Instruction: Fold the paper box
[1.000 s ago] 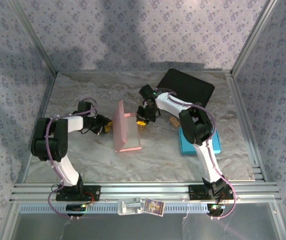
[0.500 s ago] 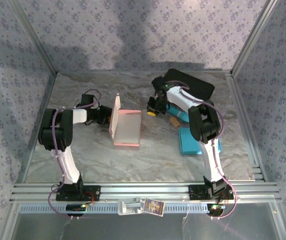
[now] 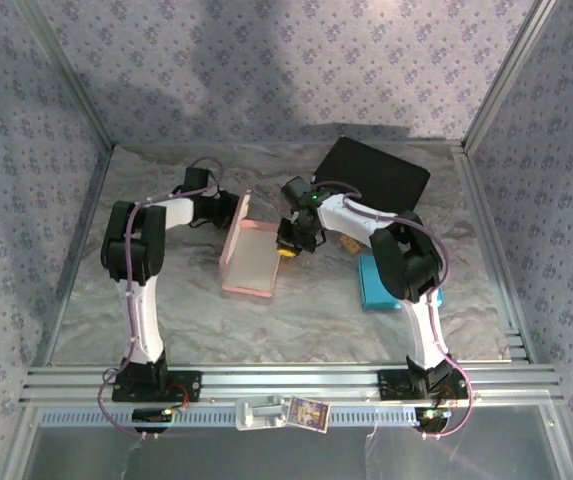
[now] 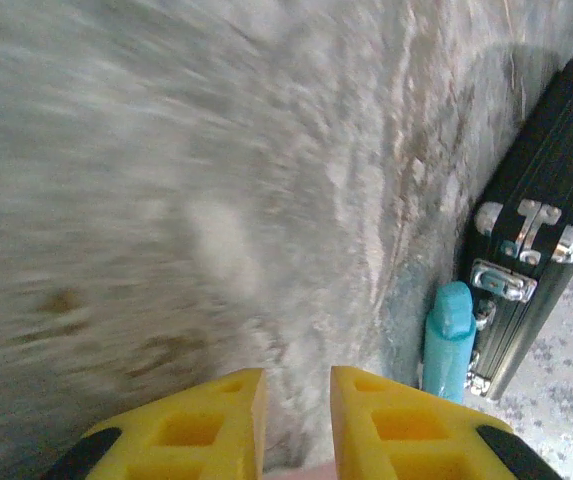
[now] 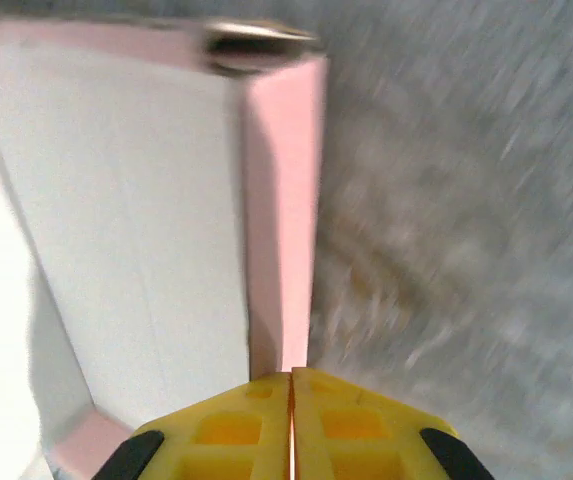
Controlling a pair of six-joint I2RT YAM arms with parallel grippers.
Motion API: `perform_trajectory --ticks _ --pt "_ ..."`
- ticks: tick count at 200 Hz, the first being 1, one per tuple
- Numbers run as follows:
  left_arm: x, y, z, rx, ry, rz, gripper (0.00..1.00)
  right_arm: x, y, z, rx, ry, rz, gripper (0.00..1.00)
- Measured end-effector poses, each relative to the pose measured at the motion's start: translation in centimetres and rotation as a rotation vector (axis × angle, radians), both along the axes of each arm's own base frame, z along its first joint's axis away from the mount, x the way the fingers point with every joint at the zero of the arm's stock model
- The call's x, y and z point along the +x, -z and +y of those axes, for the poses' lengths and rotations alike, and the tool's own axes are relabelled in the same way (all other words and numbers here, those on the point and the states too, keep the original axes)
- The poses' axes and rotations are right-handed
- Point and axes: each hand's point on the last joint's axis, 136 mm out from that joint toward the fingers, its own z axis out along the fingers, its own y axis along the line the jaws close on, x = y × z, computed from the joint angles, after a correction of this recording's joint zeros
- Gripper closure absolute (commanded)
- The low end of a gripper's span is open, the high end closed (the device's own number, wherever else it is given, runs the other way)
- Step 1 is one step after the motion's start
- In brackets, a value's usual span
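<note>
Left tool (image 3: 228,207) sits farther back on marbled bench (image 3: 166,300) than second ago, its arm reaching deeper. Pink paper box (image 3: 249,260) stays at about same spot; tall left flap, upright before, now looks far lower, box lying flatter. Right tool (image 3: 288,243), half second ago drawn back toward black hard case (image 3: 376,175), returns forward to box's right wall, jaws pressed together.
</note>
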Motion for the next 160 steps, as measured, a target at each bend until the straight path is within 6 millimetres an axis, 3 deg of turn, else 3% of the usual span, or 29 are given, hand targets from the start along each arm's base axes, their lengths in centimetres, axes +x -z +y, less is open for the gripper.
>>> perform_trajectory --ticks 27,52,88,116,138,160 --pt "0.7 -0.6 -3.2 -0.022 0.066 -0.018 0.77 -2.7 -0.9 1.9 0.048 -0.020 0.023 0.90" --pt "1.2 -1.0 -6.4 -0.054 0.135 -0.025 0.76 -4.5 -0.4 3.7 0.097 -0.017 0.062 0.90" --pt "1.3 -1.9 -8.9 -0.053 0.214 -0.015 0.69 -5.2 -0.7 5.0 0.137 -0.005 0.086 0.88" --pt "2.0 -3.1 -7.5 0.033 0.213 -0.041 0.64 -5.2 -1.1 4.3 0.125 -0.005 0.071 0.81" --pt "2.6 -4.2 -4.4 0.132 0.155 -0.054 0.64 -5.3 -2.3 3.3 0.094 -0.048 0.010 0.71" --pt "3.7 -7.1 -1.2 0.216 0.073 -0.113 0.61 -5.2 -4.2 1.8 0.055 -0.134 -0.089 0.64"
